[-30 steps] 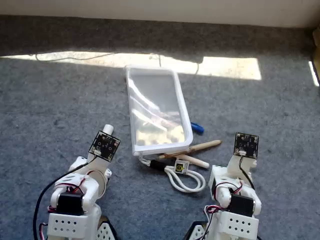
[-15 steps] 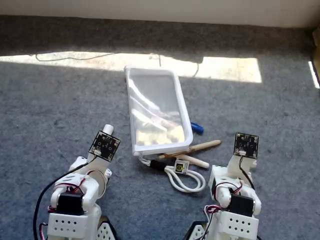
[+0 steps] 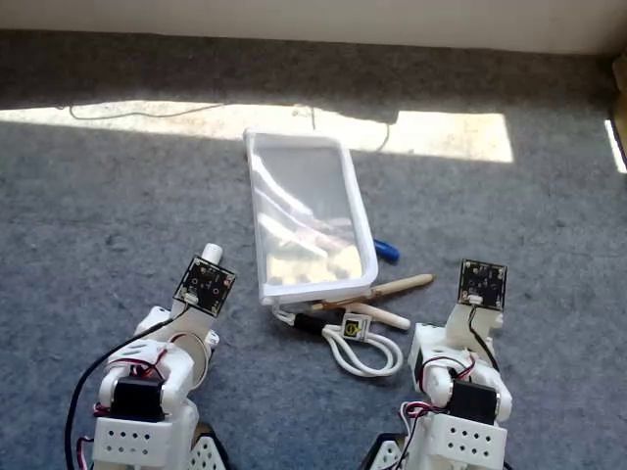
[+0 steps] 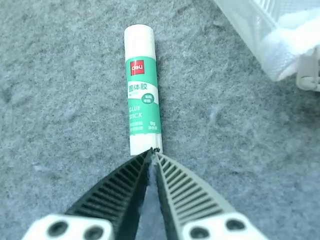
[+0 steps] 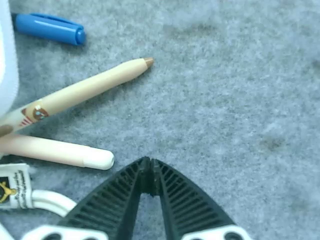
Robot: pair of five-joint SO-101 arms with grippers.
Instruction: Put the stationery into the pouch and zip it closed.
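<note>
The clear pouch (image 3: 309, 220) with white edging lies flat mid-carpet; its mesh corner (image 4: 270, 35) appears in the left wrist view. A green-and-white glue stick (image 4: 142, 110) lies on the carpet, and my left gripper (image 4: 151, 152) is shut with its tips just at the stick's end, holding nothing. A blue pen (image 5: 47, 28), a cream pen with a brown tip (image 5: 85, 90) and a second cream pen (image 5: 55, 152) lie beside the pouch. My right gripper (image 5: 149, 162) is shut and empty, a little short of the cream pens.
A coiled white cable (image 3: 367, 352) with a yellow label lies between the two arms, touching the pouch's near end. Grey carpet spreads on all sides, with a sunlit strip (image 3: 441, 132) and a wall base beyond the pouch.
</note>
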